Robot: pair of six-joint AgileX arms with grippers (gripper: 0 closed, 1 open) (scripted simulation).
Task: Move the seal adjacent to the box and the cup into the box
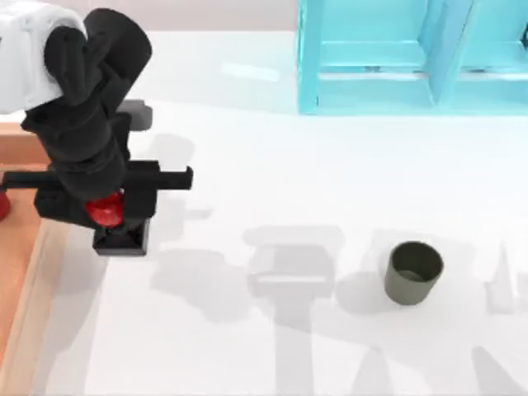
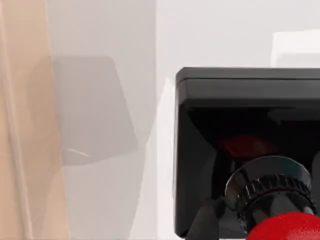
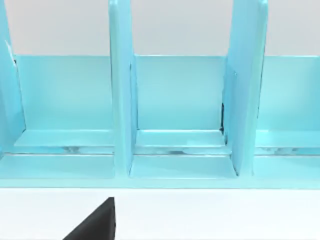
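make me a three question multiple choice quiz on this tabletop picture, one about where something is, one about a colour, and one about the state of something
1. Where does the cup stand?
A. On the bare table, toward the top view's right
B. Inside the wooden box
C. On the light-blue shelf frame

2. What colour is the seal's knob?
A. Green
B. Red
C. Yellow

3. What is the state of the cup?
A. Lying on its side
B. Held in a gripper
C. Upright, mouth open upward, nothing touching it

Answers:
1. A: the cup sits on the white table, far from the box at the left edge and the shelf frame at the back.
2. B: the seal shows a glossy red knob over its black base, under the left gripper.
3. C: its round rim faces the overhead camera and it stands alone.
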